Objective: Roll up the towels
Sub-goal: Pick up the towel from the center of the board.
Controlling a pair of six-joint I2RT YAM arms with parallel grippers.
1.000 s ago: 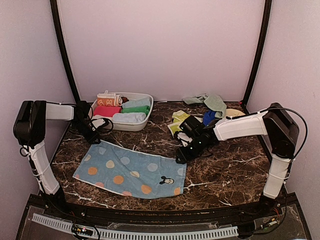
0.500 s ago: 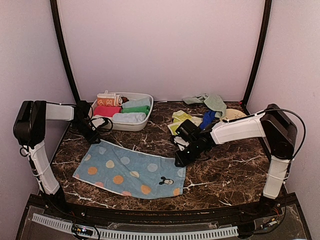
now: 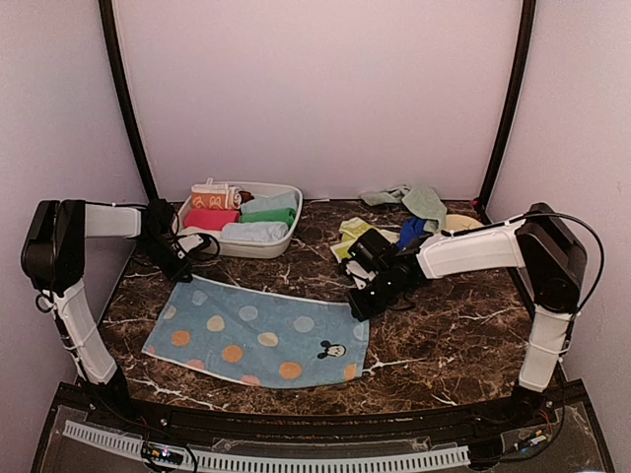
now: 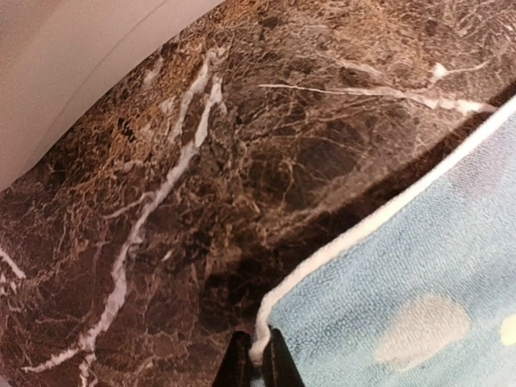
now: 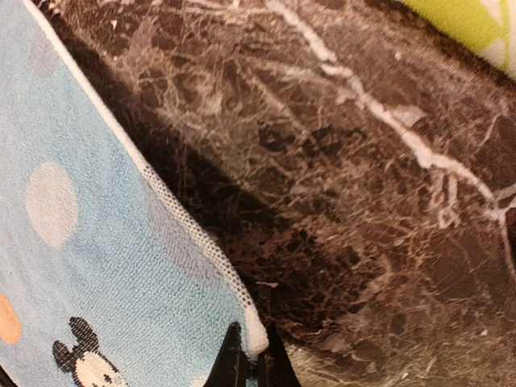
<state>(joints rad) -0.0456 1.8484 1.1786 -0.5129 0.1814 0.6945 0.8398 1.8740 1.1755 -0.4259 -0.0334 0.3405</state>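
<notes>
Progress is partway: several rolled towels (image 3: 254,232) fill the tub (image 3: 258,248), loose towels (image 3: 419,202) wait back right, and the light-blue towel (image 3: 256,330) lies spread mid-table, far corners pinched by left gripper (image 4: 258,364) and right gripper (image 5: 248,356).

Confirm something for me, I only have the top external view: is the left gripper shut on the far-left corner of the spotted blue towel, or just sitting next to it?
Observer: It is on it. The left wrist view shows the left gripper shut, with the white-hemmed corner of the spotted blue towel pinched between its fingertips.
Operator: And the right gripper at the other far corner?
Observer: Same there. The right wrist view shows the right gripper shut on the white hem at the very tip of that corner. The mouse print lies close by on the cloth, outside the grip.
</notes>
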